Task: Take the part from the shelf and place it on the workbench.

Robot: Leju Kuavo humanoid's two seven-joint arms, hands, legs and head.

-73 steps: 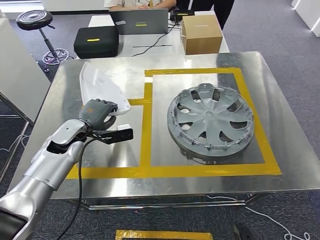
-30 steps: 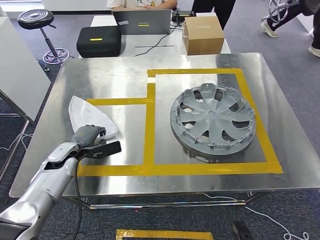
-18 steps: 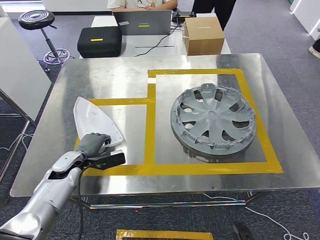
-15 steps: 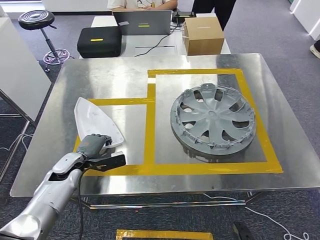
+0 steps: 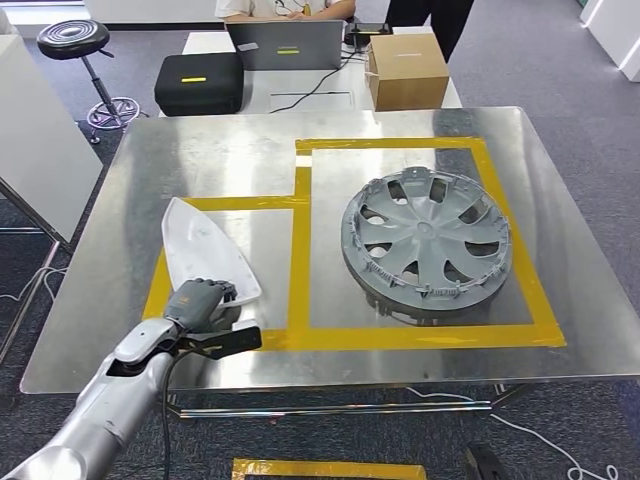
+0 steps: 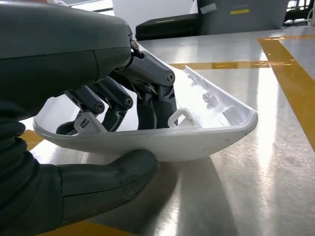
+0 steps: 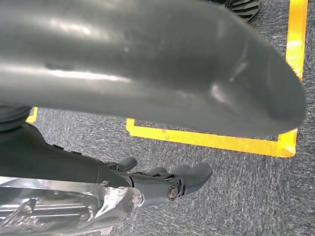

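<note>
The left hand (image 5: 198, 301) grips the near rim of the white curved plastic shell part (image 5: 205, 252), thumb beneath and fingers inside, holding it low over the steel bench (image 5: 226, 150) within the yellow-taped bay (image 5: 299, 240), apparently for set-down.

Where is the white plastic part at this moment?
In the head view, the white plastic part sits over the workbench's left yellow-taped box, left of the hubcap, with the left robot hand gripping its near edge.
</note>
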